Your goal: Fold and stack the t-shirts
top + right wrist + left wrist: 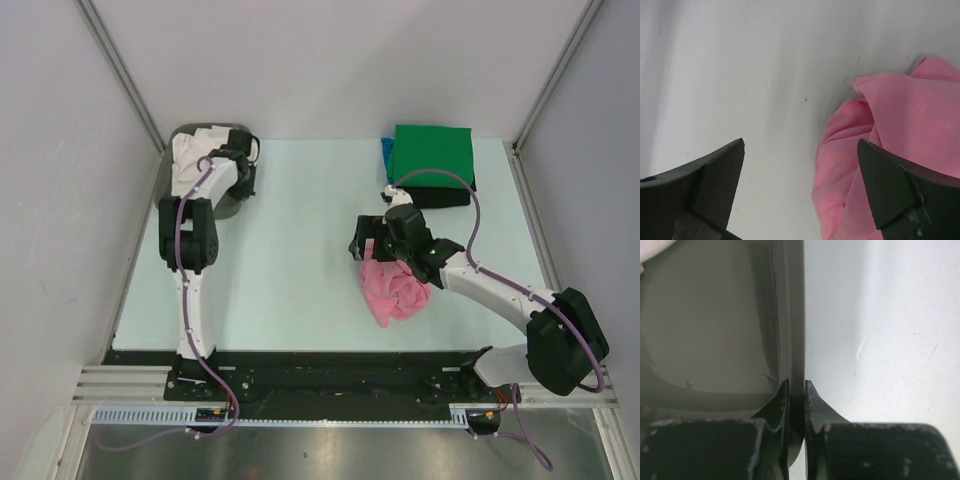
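The right gripper (801, 144) hangs wide open just above the crumpled pink shirt (890, 125), which lies mid-way across the table (300, 250), near the folded green shirt (432, 155). Closing here could pinch several layers at once, and the shirt would lift as a lump, not spread. The left gripper (796, 385) is clenched on the tray (715, 330) rim, so a tug could drag the tray and spill the white shirt (190, 150).

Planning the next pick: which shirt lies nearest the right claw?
The pink shirt, crumpled right beside the open right claw; the green shirt lies folded farther back, the white shirt far off in the grey tray.
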Tool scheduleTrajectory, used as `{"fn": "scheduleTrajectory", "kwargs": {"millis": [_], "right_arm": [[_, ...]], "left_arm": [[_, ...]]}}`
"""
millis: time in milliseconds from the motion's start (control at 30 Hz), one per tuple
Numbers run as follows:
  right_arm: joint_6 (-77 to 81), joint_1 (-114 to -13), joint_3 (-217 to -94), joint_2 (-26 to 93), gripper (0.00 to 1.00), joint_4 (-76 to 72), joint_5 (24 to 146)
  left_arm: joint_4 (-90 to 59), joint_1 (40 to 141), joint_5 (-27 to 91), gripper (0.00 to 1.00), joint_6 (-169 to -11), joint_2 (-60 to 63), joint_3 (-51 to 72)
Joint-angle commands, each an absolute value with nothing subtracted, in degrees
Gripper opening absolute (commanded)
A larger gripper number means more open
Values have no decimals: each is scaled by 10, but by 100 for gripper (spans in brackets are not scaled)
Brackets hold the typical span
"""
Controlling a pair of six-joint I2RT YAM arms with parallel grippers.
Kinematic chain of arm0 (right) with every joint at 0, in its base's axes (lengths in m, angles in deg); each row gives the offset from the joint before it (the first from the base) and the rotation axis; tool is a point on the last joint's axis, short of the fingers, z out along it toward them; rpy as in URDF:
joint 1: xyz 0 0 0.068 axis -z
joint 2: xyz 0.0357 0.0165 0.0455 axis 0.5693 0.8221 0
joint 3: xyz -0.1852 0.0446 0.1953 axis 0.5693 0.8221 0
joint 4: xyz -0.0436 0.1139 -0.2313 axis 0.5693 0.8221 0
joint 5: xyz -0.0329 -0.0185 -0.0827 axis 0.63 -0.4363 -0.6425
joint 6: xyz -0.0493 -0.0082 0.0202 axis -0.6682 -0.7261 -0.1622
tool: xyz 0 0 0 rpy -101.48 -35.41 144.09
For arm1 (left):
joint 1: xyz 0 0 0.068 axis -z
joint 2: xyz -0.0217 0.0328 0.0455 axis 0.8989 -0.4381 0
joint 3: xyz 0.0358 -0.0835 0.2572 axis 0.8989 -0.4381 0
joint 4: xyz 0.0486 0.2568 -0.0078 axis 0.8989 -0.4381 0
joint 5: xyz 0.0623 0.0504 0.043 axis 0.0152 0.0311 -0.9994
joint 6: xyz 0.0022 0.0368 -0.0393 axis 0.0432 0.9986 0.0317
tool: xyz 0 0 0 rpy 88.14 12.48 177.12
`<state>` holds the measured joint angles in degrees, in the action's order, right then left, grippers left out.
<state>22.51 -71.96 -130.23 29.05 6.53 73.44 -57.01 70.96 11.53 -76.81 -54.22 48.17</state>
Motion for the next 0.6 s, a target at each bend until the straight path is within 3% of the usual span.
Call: {"fn": "scheduleTrajectory", "kwargs": {"millis": [0, 500, 533, 567], "right_arm": [[237, -721, -1300, 307, 100, 18, 751], [245, -725, -1300, 325, 100, 1, 761], [244, -726, -1300, 324, 100, 1, 760], [243, -727, -1300, 323, 100, 2, 759]], "left_arm": [[-499, 642, 102, 0, -705, -574, 502], [-457, 582, 93, 0, -731, -518, 406], [-460, 582, 87, 1, -731, -518, 408], [-463, 583, 81, 9, -732, -518, 409]]}}
